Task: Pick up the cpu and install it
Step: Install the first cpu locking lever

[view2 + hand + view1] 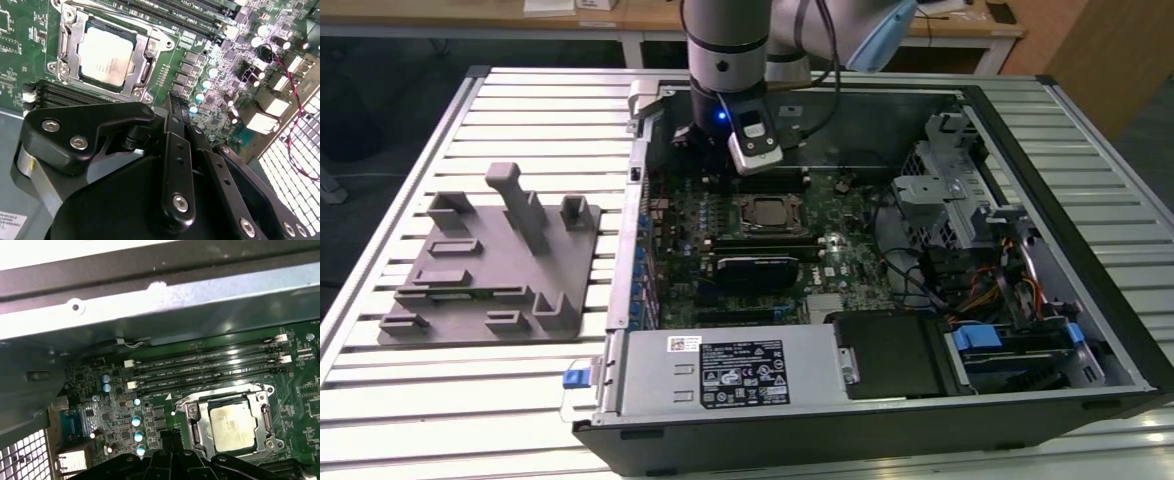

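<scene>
A: Gripper [172,100] status?
B: Fingers pressed together, holding nothing, hovering over the motherboard [761,250].
A: The cpu [106,56]?
B: Just beside the fingertips, flat in its socket [102,52], presumably seated; frame closed.

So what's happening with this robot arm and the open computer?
The arm's gripper is inside the open computer case, above the motherboard. The cpu already sits in its socket on the board, with nothing held between the fingers. The grey fixture block lies on the table beside the case.
</scene>
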Motion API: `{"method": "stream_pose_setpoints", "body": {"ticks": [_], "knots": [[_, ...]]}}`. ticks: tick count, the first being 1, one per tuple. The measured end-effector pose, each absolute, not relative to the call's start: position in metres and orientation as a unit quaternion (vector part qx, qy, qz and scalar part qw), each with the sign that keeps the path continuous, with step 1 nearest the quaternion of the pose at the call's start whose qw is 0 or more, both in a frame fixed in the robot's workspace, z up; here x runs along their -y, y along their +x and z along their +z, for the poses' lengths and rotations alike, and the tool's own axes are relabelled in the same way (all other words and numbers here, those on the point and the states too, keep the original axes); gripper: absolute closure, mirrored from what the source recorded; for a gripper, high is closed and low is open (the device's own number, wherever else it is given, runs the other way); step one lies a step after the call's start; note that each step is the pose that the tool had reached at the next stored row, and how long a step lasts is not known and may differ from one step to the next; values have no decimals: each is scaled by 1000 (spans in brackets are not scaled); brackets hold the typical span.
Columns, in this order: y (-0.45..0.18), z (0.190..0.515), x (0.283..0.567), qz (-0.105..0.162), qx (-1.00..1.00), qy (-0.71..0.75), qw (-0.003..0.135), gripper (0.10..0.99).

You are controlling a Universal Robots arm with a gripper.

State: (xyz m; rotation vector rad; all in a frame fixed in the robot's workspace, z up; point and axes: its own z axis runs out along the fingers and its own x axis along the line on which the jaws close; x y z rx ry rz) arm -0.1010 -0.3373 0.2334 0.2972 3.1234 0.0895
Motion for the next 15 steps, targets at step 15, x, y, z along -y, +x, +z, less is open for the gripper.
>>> {"method": "stream_pose_setpoints", "body": {"ticks": [15], "knots": [[-104,243,337,35,-995,94,3,980]]}}
